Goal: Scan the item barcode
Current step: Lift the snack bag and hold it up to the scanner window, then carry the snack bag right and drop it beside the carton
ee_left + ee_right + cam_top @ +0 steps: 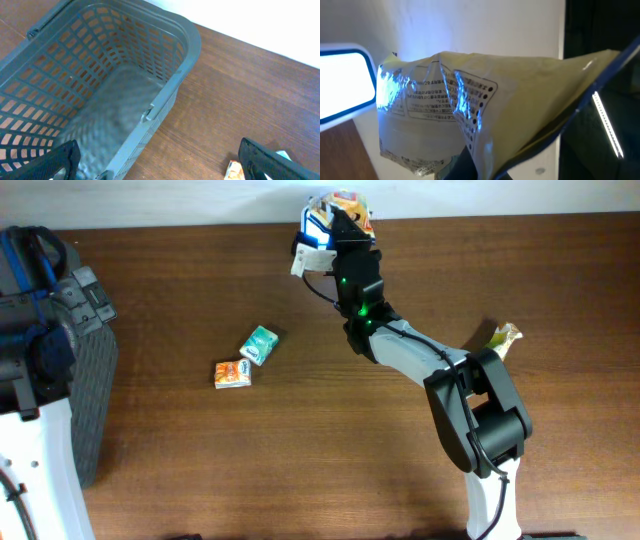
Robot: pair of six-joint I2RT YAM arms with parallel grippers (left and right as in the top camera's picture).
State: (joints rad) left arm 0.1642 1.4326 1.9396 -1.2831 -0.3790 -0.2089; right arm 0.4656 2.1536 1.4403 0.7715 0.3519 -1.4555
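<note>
Crinkled foil packet [470,100] before white wall [470,25]; wooden table [300,460].

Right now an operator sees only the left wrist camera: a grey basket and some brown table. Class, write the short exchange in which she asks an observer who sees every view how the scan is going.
Operator: Does the right arm have the item?
Observer: Yes. The right gripper is shut on a crinkled snack bag at the far edge of the table.
Operator: Is it anywhere near the scanner?
Observer: The bag's printed side is lit blue, right beside a glowing white panel, which is probably the scanner.
</note>
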